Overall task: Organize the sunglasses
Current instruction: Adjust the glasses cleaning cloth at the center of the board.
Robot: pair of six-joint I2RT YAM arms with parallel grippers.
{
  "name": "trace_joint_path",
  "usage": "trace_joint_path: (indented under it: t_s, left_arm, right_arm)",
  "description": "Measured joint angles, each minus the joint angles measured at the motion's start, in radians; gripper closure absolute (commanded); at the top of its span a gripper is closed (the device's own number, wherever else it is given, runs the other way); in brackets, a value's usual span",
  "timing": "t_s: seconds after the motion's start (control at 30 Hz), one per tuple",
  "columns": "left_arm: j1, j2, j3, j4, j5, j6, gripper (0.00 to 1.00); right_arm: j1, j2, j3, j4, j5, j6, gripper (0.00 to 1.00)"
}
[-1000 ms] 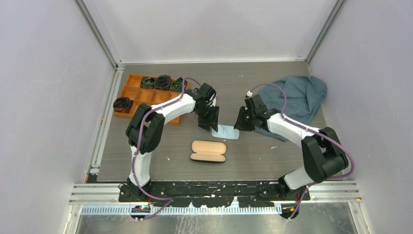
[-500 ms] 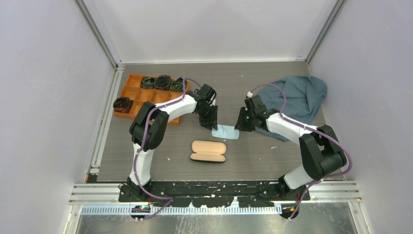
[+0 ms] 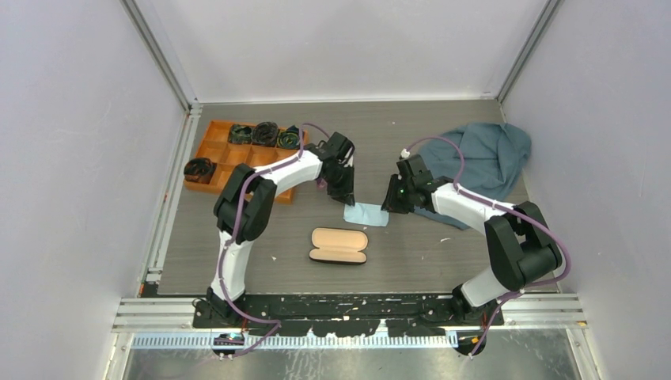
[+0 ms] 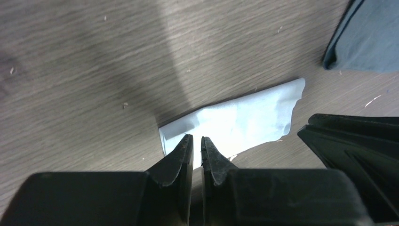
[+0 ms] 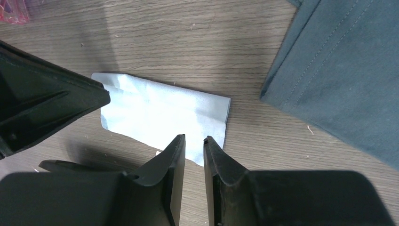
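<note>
Grey wood-grain desk [image 3: 259, 285], pale walls on three sides. Open case [image 3: 339, 245] lies near the middle, tan lining up, nothing in it. Small light-blue cloth [image 3: 366, 214] lies flat just beyond the case, between the two arms.

Left hand [image 4: 196, 141]: fingers drawn almost together, only a slit between them, tips over the near corner of the cloth. Nothing seen clamped.
Right hand [image 5: 194, 140]: fingers likewise nearly closed, over the opposite edge of the cloth. Nothing seen clamped. Contact with the cloth cannot be told for either.

Sunglasses [image 5: 11, 12]: only a pink sliver shows, at the top-left corner of the right wrist view, on the desk beyond the cloth on the left arm's side. In the overhead view the left arm hides them.

Also present: orange tray [image 3: 215, 125] far left with dark items in its compartments; large grey-blue cloth [image 3: 483, 154] far right.

Judgement: step in hand is dealing with the small cloth; glasses not yet cased, so the task looks early. Next move probably calls for the left hand to spread, reach the glasses, take them by the frame and lay them lengthwise in the case
</note>
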Motion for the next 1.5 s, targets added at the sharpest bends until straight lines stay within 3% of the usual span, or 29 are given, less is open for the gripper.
trace_joint_path:
  t_s: [0.53,0.9,1.2,1.5]
  left_arm:
    - [0.013,0.085,0.103,-0.036,-0.032,0.028,0.83]
    - [0.013,-0.016,0.088,-0.037,-0.079,0.053,0.59]
    - [0.013,-0.055,-0.008,-0.043,-0.07,0.048,0.55]
    - [0.014,-0.019,-0.011,-0.052,-0.04,0.037,0.6]
  right_arm:
    - [0.0,0.0,0.0,0.002,0.004,0.0,0.73]
    - [-0.008,0.005,0.0,0.007,0.014,0.016,0.67]
    - [-0.023,0.082,-0.005,0.034,0.005,0.056,0.63]
    - [-0.026,0.085,-0.01,0.046,-0.001,0.064,0.63]
